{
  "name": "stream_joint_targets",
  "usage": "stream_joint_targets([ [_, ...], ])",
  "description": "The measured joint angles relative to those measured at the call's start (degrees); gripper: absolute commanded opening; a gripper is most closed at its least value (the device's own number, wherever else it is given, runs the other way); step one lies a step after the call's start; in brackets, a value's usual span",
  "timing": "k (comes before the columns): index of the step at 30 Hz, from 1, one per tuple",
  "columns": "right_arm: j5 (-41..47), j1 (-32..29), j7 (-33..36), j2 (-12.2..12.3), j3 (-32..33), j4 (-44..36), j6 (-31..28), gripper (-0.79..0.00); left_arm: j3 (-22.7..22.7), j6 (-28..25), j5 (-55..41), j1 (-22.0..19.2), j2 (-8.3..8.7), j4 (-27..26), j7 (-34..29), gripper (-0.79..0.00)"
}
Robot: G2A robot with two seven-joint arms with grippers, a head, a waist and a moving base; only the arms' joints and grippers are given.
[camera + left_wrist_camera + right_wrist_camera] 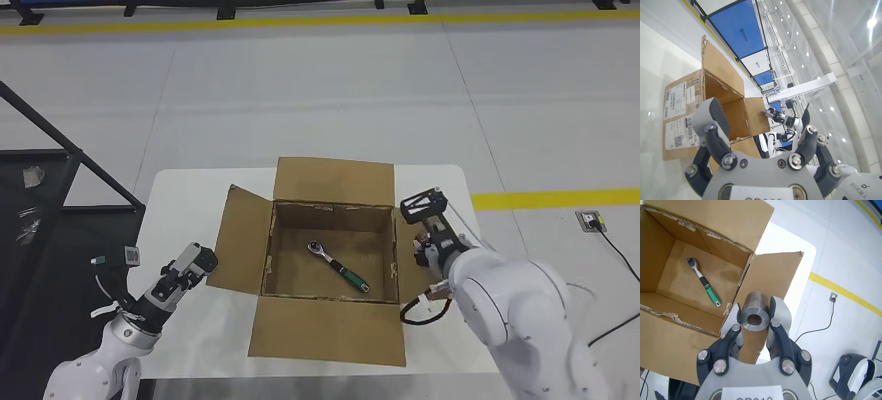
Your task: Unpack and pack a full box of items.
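Note:
An open cardboard box (335, 180) stands in the middle of the white table (190, 210), flaps spread. On its floor lies a ratchet wrench (337, 265) with a green and black handle (704, 283). My right gripper (755, 308) is shut on a hollow steel cylinder (753, 302), held above the box's right flap (770, 275), just outside the opening. In the top view the right gripper (422, 210) sits at the box's right edge. To the left of the box, my left gripper (761, 109) is open with nothing in it (195, 258), over bare table, facing the box (723, 89).
The box's left flap (677, 113) is spread outward and the wall below it carries shipping labels. A black frame (40, 190) stands left of the table. Off to the right, a floor socket with a cable (833, 297) lies by a yellow line. Bare table surrounds the box.

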Motion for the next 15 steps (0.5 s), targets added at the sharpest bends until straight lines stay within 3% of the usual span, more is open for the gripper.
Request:
stream_joint_targets([
  [10, 8.3, 2.0, -3.3, -0.4, 2.3, 13.5, -1.2, -0.785, -0.2, 0.2, -0.8, -0.6, 0.42, 0.8, -0.2, 0.000],
  [15, 10.4, 2.2, -5.5, -0.5, 2.5, 16.6, -1.9, -0.785, -0.2, 0.3, -0.9, -0.8, 0.61, 1.0, -0.2, 0.000],
])
